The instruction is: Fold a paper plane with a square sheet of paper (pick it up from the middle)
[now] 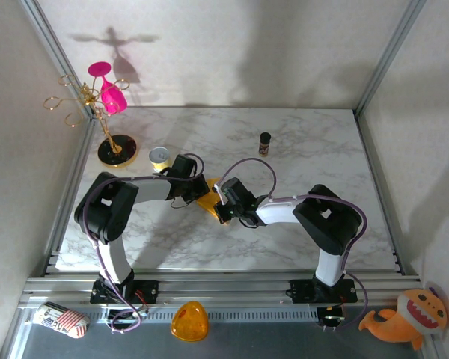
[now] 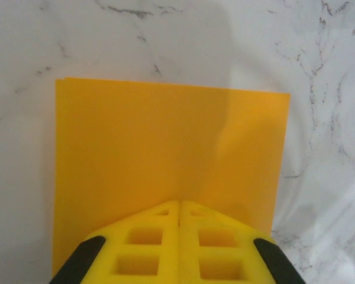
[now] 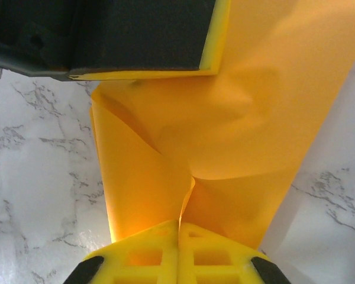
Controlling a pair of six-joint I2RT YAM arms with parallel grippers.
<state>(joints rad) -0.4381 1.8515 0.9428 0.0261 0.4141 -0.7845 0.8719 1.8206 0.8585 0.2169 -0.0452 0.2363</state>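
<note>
Lies mid-table on the marble table (image 2: 319, 71), the square sheet of paper (image 3: 248, 118), caught from opposite sides. Sits flat under the closed left gripper (image 2: 179, 204), apparently to anchor it, though pinching or pressing cannot be told. Buckles upward where the right gripper (image 3: 178, 223) clamps a ridge, seemingly to raise a fold.
</note>
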